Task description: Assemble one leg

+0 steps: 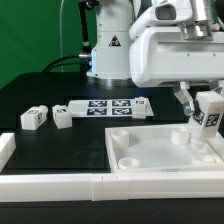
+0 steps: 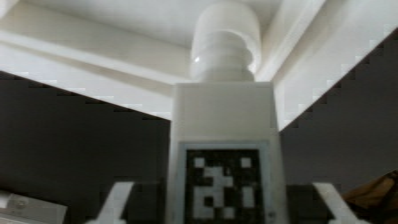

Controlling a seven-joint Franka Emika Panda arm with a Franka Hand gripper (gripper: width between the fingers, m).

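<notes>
leg (image 1: 208, 118) in gripper (image 1: 204, 108), apparently upright, above tabletop (image 1: 150, 162) corner at exterior view's right

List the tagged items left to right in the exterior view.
small chunky white plastic leg with a black-and-white tag → second matching white leg → flat white marker board → third matching white leg, upright, far right

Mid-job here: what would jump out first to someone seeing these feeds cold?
The tool, shut on a white tagged leg, holds it at a corner of the big white tabletop on the exterior view's right. On the exterior view's left, a spare leg and a second spare leg sit beside the marker board.
</notes>
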